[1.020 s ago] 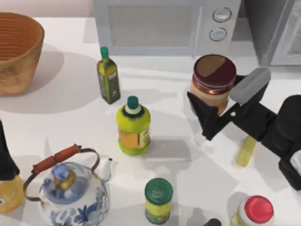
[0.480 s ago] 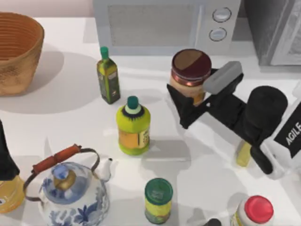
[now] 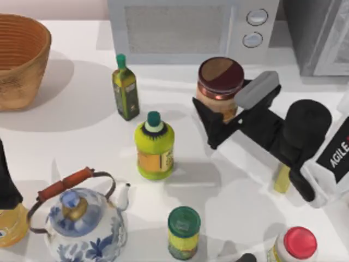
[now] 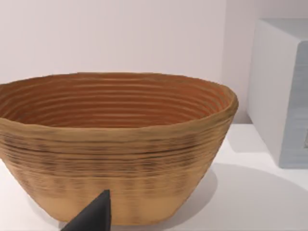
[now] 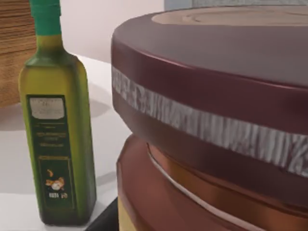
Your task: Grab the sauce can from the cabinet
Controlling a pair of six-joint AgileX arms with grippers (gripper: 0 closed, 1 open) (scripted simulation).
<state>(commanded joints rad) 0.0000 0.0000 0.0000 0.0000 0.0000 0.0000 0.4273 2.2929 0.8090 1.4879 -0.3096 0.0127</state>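
Note:
The sauce can [image 3: 221, 79], with a maroon-and-brown top and coppery rim, is held in my right gripper [image 3: 221, 106], which is shut on it in front of the microwave, right of the table's middle. Its maroon lid and copper rim loom close in the right wrist view [image 5: 216, 120]. The dark grey cabinet [image 3: 316, 33] stands at the back right corner, and the can is well outside it, to its left. My left arm [image 3: 5, 183] is parked at the left edge; a dark fingertip [image 4: 94, 217] of its gripper shows in front of the basket.
A light grey microwave [image 3: 191, 27] stands at the back. An olive oil bottle [image 3: 125, 87] [image 5: 55, 134] and a yellow-green bottle [image 3: 155, 146] stand left of the can. A wicker basket [image 3: 19, 60] [image 4: 115, 144], a blue-white kettle [image 3: 82, 218], a green-lidded can [image 3: 184, 232] and a red-capped container [image 3: 297, 244] are also on the table.
My right gripper has carried the sauce can leftward, away from the cabinet. In the last half second it has hardly moved. The left arm is still.

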